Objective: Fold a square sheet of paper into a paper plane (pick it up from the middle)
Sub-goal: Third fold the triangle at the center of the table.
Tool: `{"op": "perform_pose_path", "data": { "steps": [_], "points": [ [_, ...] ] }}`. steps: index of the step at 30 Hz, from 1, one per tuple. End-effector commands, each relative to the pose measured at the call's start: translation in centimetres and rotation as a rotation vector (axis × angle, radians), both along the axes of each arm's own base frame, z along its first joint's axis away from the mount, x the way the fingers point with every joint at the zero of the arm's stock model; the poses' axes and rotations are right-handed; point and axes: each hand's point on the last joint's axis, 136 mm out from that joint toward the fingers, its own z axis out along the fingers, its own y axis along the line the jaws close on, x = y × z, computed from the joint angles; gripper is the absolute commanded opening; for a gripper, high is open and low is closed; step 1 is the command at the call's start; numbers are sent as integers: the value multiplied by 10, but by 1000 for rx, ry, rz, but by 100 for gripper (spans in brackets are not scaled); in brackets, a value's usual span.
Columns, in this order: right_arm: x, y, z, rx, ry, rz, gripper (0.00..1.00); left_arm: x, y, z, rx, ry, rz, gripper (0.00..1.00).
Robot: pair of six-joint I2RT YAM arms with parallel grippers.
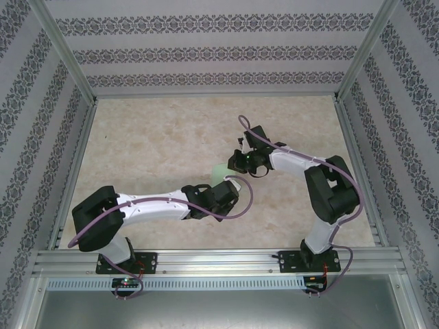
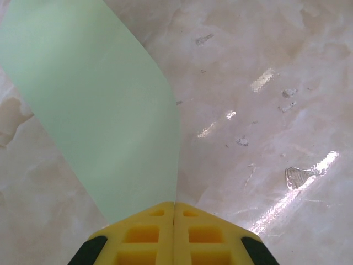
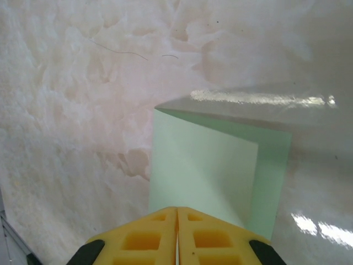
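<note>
The square sheet of paper (image 1: 220, 171) is pale mint green and hangs between my two grippers above the middle of the table. In the left wrist view the sheet (image 2: 99, 110) curves up and away from the tips of my left gripper (image 2: 175, 204), whose jaws are shut on its edge. In the right wrist view the sheet (image 3: 204, 165) shows a lighter flap lying over a darker strip, and it runs out from the tips of my right gripper (image 3: 177, 208), also shut on it. From above, the left gripper (image 1: 230, 186) and right gripper (image 1: 238, 163) sit close together. The paper plane is out of view.
The marbled beige table (image 1: 158, 144) is fenced by aluminium rails (image 1: 75, 171) and patterned walls on three sides. The right arm's elbow (image 1: 334, 192) rises near the right rail. Glossy scuffs (image 2: 298, 176) mark the tabletop under the left gripper.
</note>
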Motion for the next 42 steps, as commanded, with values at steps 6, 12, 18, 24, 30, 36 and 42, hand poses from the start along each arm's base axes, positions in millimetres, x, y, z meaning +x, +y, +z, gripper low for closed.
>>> {"op": "perform_pose_path", "data": {
  "steps": [6, 12, 18, 24, 30, 36, 42],
  "points": [
    [-10, -2, -27, -135, 40, 105, 10, 5, -4, 4, -53, 19, 13, 0],
    [-15, -7, -50, -202, 84, 131, 9, 4, -8, -1, -80, 76, -6, 0],
    [-18, -12, -60, -239, 100, 144, 9, 10, -6, -8, -124, 167, -5, 0],
    [-22, -10, -60, -239, 103, 169, 10, 25, 0, -8, -199, 227, 23, 0],
    [-22, -7, -59, -224, 103, 172, 11, 36, 9, -16, -185, 240, 45, 0],
    [-22, -5, -59, -211, 106, 167, 11, 40, 16, -27, -157, 248, 75, 0],
    [-24, -5, -62, -203, 111, 161, 11, 47, 28, -38, -129, 226, 121, 0]
  ]
}}
